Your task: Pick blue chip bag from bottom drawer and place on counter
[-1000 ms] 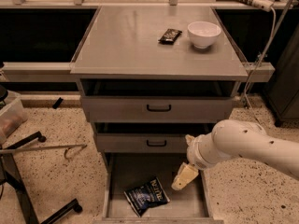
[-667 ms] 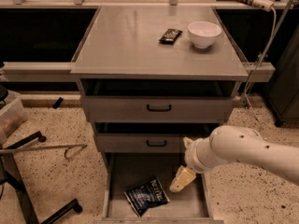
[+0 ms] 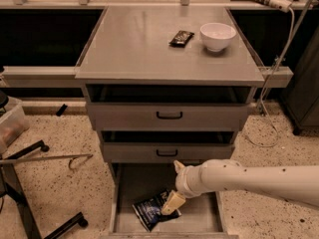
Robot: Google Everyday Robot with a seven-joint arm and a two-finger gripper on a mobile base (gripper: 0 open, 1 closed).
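The blue chip bag [image 3: 151, 211] lies crumpled on the floor of the open bottom drawer [image 3: 199, 217], left of its middle. My white arm reaches in from the right, and my gripper [image 3: 171, 204] hangs over the drawer with its cream fingers at the bag's right edge. The counter [image 3: 139, 49] is the flat grey top of the cabinet, above the two closed drawers with black handles.
A black snack packet [image 3: 181, 38] and a white bowl [image 3: 217, 36] sit at the counter's back right. A cable hangs down at the cabinet's right. A dark metal stand [image 3: 30, 193] and a plastic bin [image 3: 10, 123] are at the left on the speckled floor.
My arm has moved down and a little left, bringing the gripper from right of the bag onto its right edge. The bag has not visibly moved.
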